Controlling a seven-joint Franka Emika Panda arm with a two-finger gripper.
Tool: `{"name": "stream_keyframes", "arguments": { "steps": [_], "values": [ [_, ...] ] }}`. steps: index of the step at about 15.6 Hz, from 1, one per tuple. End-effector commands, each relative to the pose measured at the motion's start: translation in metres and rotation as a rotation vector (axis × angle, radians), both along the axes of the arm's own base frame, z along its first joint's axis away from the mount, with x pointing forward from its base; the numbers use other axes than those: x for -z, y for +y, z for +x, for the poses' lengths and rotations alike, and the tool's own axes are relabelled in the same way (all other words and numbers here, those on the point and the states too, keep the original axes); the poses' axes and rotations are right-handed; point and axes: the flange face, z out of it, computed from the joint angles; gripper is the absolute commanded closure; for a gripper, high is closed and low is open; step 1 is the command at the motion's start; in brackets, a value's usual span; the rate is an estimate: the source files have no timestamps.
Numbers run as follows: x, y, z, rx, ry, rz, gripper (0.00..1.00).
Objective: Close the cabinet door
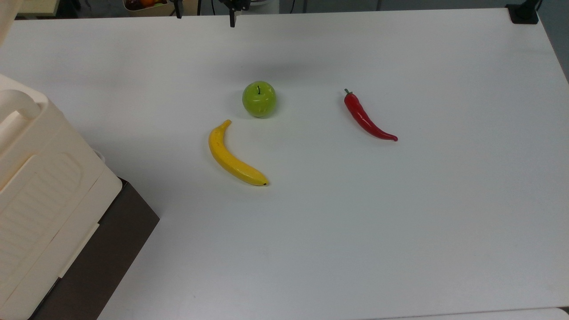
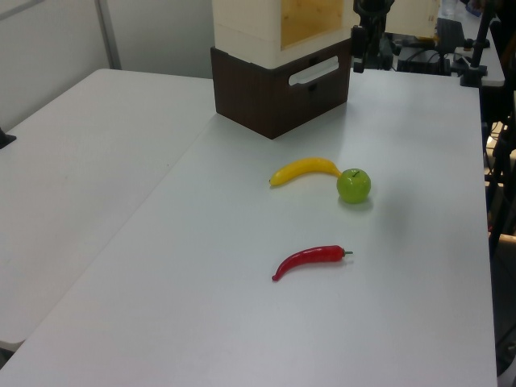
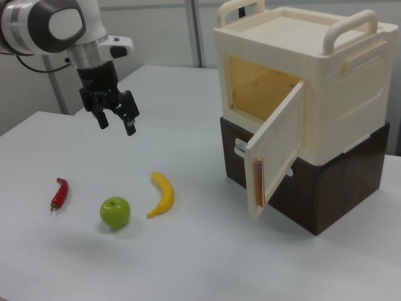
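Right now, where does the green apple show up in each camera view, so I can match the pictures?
Top view: green apple upper centre, just above the banana's stem end.
Left view: apple right of centre, at the banana's right end.
Right view: apple lower left, left of the banana.
Shared landmark: the banana.

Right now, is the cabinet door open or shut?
Open: the cabinet door swings outward, exposing the cabinet interior.

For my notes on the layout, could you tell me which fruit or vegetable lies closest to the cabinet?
The yellow banana; the green apple and red chilli lie farther from the cabinet.
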Motion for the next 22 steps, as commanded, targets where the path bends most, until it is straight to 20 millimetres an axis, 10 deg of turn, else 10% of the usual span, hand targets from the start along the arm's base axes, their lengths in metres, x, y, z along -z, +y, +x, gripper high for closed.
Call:
{"name": "stream_keyframes", "arguments": {
  "steps": [1,13,19,22],
  "values": [
    [0.0089,-0.0016,-0.0024,-0.01,0.04,0.0,0.0],
    [0.009,-0.0016,-0.0018,-0.106,0.046,-0.001,0.0],
    [0.0092,-0.0033,-0.0021,-0.103,0.049,-0.001,0.84],
    [0.0092,-0.0066,-0.0021,-0.097,0.049,0.001,1.0]
  ]
}}
